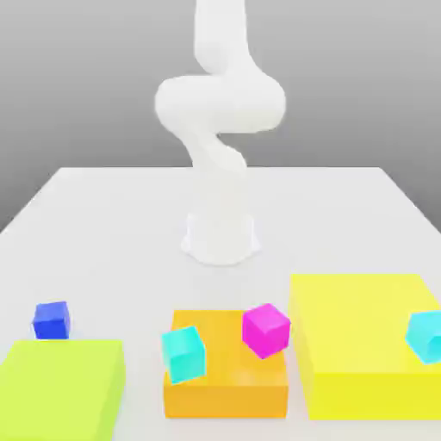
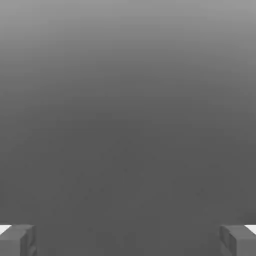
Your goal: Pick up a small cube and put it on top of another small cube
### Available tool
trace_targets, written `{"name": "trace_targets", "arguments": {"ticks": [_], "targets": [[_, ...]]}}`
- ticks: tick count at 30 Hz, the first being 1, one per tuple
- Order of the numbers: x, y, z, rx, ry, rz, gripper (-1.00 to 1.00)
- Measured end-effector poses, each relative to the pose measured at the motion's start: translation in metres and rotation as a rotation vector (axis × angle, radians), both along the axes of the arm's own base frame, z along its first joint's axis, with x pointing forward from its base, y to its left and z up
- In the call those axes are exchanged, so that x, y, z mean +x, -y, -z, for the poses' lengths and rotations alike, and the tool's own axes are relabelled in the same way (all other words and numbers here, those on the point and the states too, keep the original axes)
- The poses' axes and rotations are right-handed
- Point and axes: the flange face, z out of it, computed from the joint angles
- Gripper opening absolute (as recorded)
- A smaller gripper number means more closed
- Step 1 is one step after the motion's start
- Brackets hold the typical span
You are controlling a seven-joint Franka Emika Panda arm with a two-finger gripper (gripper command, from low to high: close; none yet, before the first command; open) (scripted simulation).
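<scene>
**Stacking Task: Not Yet Started**

While the arm (image 1: 226, 129) stands folded upright over its base on the bench (image 1: 112, 215), the exterior view shows no cube lifted or stacked, so the whole task appears to remain: reach, grasp, carry, place. The small cube (image 1: 52, 319), deep blue, rests on the bench well to the exterior view's left of the orange block (image 1: 226, 388), just behind the lime-green block (image 1: 60, 388). The magenta cube (image 1: 265, 330), the stacking target, sits tilted at the orange block's rear corner on the exterior view's right, apart from the blue one. Count: one blue cube, one magenta cube, two cyan cubes, and three flat blocks. One cyan cube (image 1: 183, 353) sits tilted on the orange block; the second cyan cube (image 1: 426, 336) lies on the yellow block (image 1: 357, 344), beyond the orange block to the exterior view's right.

In the hand view, the gripper (image 2: 128, 240) is spread wide, one of its fingertips (image 2: 17, 240) at each lower corner, with nothing between them and a plain grey backdrop beyond.
</scene>
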Motion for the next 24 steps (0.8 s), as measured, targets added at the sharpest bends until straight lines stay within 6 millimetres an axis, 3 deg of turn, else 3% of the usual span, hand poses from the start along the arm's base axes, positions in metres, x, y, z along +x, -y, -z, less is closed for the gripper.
{"name": "trace_targets", "arguments": {"ticks": [5, 8, 11, 15, 19, 23, 24], "targets": [[0.041, 0.070, 0.100, -0.112, -0.179, 0.005, 0.00], [0.048, 0.115, 0.162, -0.148, -0.287, -0.006, 0.00], [0.041, 0.158, 0.224, -0.162, -0.392, -0.026, 0.00], [0.015, 0.208, 0.306, -0.149, -0.522, -0.066, 0.00], [-0.032, 0.248, 0.384, -0.098, -0.631, -0.110, 0.00], [-0.086, 0.265, 0.456, -0.024, -0.710, -0.177, 0.00], [-0.091, 0.265, 0.469, -0.016, -0.717, -0.190, 0.00]]}}
